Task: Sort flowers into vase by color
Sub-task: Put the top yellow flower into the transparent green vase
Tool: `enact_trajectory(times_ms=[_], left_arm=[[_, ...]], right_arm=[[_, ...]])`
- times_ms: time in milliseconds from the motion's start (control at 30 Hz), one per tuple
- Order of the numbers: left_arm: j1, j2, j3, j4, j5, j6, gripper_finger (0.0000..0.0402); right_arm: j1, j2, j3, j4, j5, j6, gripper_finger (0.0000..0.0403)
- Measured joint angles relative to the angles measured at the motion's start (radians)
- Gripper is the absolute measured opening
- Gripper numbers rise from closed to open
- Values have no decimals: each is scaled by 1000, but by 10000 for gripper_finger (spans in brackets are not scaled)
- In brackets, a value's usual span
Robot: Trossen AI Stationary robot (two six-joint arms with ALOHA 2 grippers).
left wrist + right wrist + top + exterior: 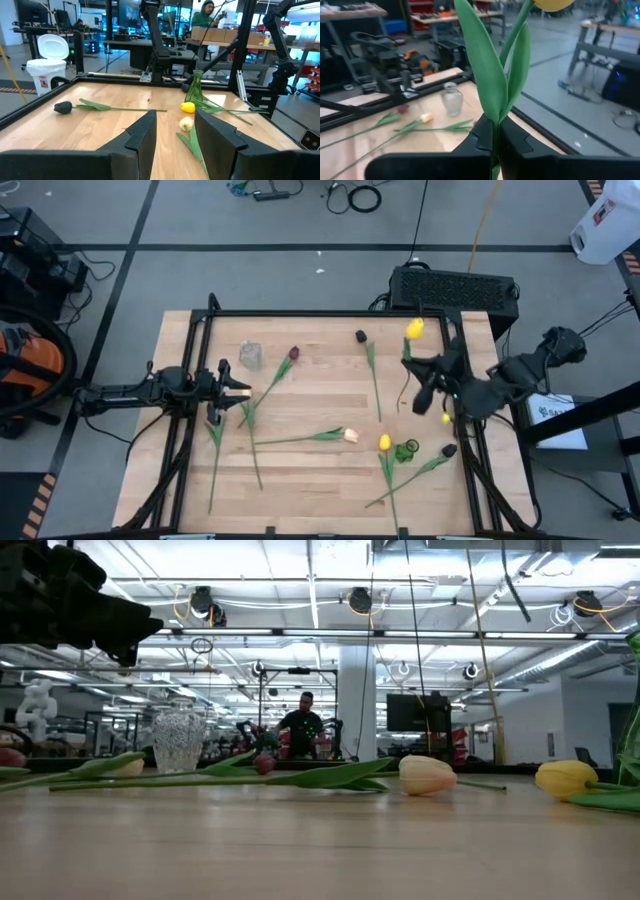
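One yellow tulip (492,75) clenched in right pincer (495,137); left pincer (175,132) parted, empty

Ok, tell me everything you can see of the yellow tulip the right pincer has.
The yellow tulip is an artificial flower: a closed yellow head, a thin green stem and two long pointed green leaves, plastic-looking. The right pincer is shut on its stem just below where the leaves split, holding it off the table, near the table's far right corner. Nothing else appears to touch it.
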Motion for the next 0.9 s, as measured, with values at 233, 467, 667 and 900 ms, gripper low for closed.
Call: enact_trajectory(times_ms=[233, 467, 667, 900], left_arm=[[0, 0, 0, 0, 0, 0, 141], [0, 0, 0, 0, 0, 0, 141], [0, 0, 0, 0, 0, 0, 141], [0, 0, 0, 0, 0, 0, 141]], right_arm=[[237, 9, 0, 17, 202, 0, 0], [408, 46, 0, 21, 306, 3, 0], [511, 98, 0, 16, 394, 24, 0], [597, 124, 0, -102, 461, 177, 0]])
